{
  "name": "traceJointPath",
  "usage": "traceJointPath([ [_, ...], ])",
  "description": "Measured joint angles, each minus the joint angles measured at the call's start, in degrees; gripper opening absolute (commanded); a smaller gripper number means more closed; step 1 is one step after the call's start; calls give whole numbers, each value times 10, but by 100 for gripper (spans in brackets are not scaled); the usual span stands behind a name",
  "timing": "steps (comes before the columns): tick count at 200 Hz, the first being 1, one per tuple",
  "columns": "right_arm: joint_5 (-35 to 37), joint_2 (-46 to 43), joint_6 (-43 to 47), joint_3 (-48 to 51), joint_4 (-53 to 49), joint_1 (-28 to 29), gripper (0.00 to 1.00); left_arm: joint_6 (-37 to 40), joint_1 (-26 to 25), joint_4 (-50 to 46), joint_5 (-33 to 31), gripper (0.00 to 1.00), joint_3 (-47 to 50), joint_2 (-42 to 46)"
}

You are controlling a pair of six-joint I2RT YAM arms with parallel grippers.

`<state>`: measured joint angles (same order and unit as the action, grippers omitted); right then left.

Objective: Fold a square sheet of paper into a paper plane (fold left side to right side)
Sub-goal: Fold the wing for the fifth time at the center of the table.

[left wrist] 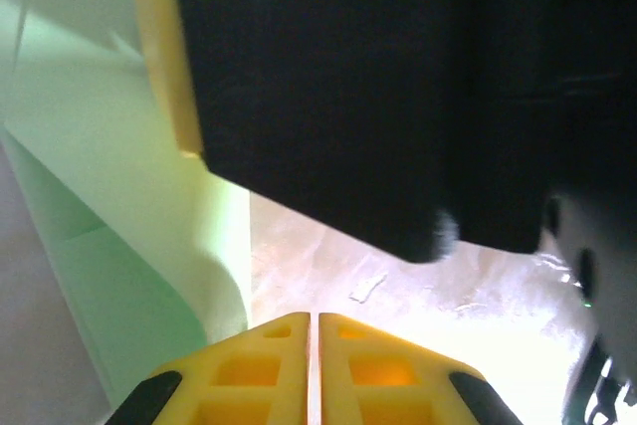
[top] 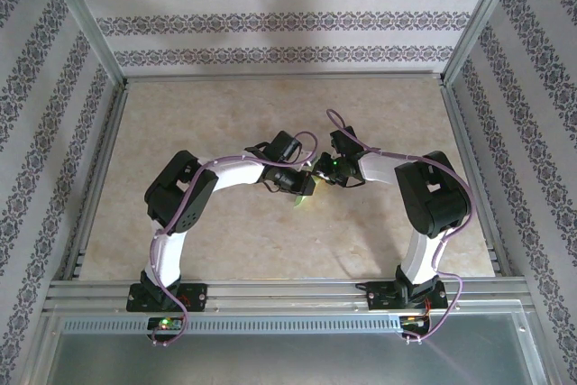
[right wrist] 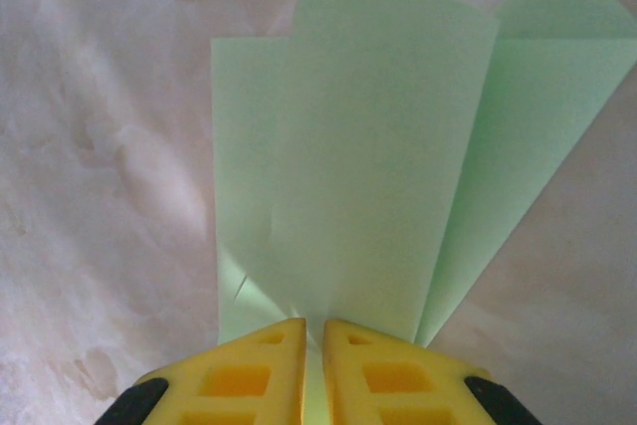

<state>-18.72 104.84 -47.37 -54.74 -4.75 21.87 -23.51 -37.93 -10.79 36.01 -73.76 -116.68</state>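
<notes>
With the right gripper (right wrist: 314,330) clamped on the paper plane (right wrist: 388,146) and the left gripper (left wrist: 314,320) closed beside it, opposing pulls may tear the layers.

Left arm (top: 180,196), right arm (top: 433,191) bent inward, wrists near; jaws closed.

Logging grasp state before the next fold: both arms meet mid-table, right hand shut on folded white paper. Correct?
One thing is off: the colour. The folded paper is light green, not white. The right wrist view shows it fanning out from between the yellow fingers of the right hand, which is shut on it. The rest stands.
</notes>
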Motion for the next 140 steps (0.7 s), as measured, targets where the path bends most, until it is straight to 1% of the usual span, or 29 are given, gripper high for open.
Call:
traceJointPath([
  [140,-2,8,8,-10,-4,0,18,6,0,-8,-35,11,-4,-8],
])
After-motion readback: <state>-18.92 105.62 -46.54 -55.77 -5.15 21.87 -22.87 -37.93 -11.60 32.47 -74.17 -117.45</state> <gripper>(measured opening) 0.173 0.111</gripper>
